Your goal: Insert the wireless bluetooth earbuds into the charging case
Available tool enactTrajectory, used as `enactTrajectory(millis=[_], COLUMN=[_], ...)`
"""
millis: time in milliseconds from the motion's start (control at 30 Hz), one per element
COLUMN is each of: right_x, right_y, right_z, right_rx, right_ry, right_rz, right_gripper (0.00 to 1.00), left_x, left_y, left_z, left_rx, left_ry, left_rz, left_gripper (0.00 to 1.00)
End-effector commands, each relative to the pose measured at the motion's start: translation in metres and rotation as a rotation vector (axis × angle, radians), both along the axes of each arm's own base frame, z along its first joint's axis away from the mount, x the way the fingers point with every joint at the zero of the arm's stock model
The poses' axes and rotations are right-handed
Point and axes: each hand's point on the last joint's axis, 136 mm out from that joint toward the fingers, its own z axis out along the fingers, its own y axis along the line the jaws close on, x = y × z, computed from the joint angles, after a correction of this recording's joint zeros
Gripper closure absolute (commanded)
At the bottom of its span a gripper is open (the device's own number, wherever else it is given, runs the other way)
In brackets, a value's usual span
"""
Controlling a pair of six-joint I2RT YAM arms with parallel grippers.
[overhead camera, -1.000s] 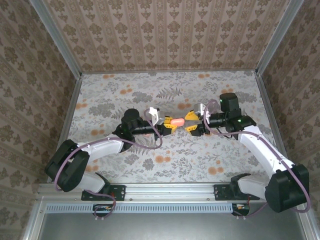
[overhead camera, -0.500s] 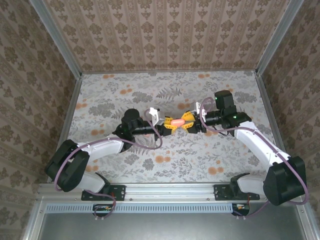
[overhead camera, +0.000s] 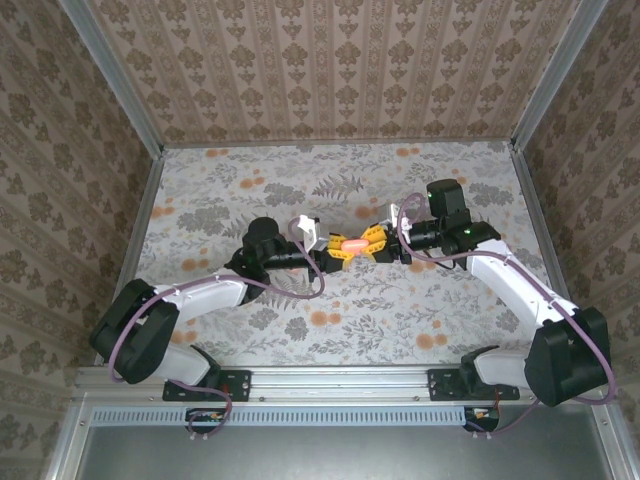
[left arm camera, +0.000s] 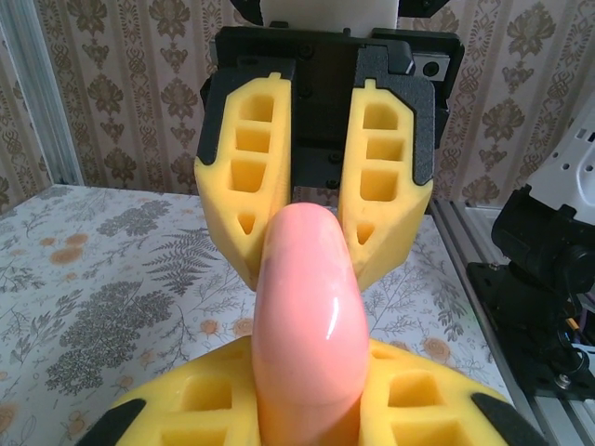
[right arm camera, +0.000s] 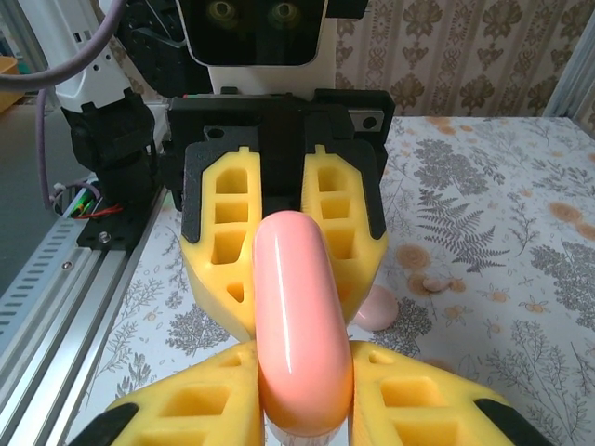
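— What had moved, seen from overhead?

— The right gripper [overhead camera: 373,246] had swung in from the right and drawn its jaws together on the charging case [overhead camera: 352,244]. The left gripper [overhead camera: 336,250] gripped the case from the left, holding it off the table [overhead camera: 450,180] near the middle.

— And the left wrist view?

— Its own yellow pads were clamped tight on the left end of the pink case. The opposite pads pressed the right tip, with no gap showing.

— The right wrist?

— The same hold, mirrored. Just on the far side of the left gripper's fingers, two small pink nubs lay on the table. They were probably the earbuds [right arm camera: 376,308], though one was half hidden.

— How far along, then?

— Early, I'd judge. The case looked shut and was pinched at both ends. Opening it and seating both buds was still to do.
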Motion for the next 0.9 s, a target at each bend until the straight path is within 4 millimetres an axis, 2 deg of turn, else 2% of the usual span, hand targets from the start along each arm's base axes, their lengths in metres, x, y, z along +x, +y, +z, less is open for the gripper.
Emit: enactTrajectory(millis=[0,200,367,567,767,867], right_x=[-0.009,-0.006,0.001,0.021,0.045,0.051], right_y=[0.001,-0.013,-0.033,-0.059,-0.083,-0.092], right_z=[0.006,-0.008,-0.042,-0.084,-0.112,-0.124], right_rx=[0.003,-0.060,-0.228,-0.402,-0.491,-0.527], right_ry=[-0.006,0.051,0.190,0.355,0.595,0.690], right_rz=[0.042,-0.010,-0.094,-0.236,-0.385,-0.407], right_gripper=[0.77,0.77,0.77,0.77,0.76,0.77], left_x=[0.000,0.012,0.022,0.044,0.060,0.064], left_y=[-0.001,0.004,0.012,0.033,0.055,0.059], left_z=[0.020,0.001,-0.021,-0.049,-0.070,-0.082], left_rx=[-0.047,-0.015,0.030,0.081,0.130,0.185], left_ry=[-0.041,-0.024,0.009,0.071,0.109,0.131], left_rz=[0.010,0.095,0.170,0.313,0.428,0.451], left_gripper=[0.74,0.50,0.31,0.25,0.24,0.24])
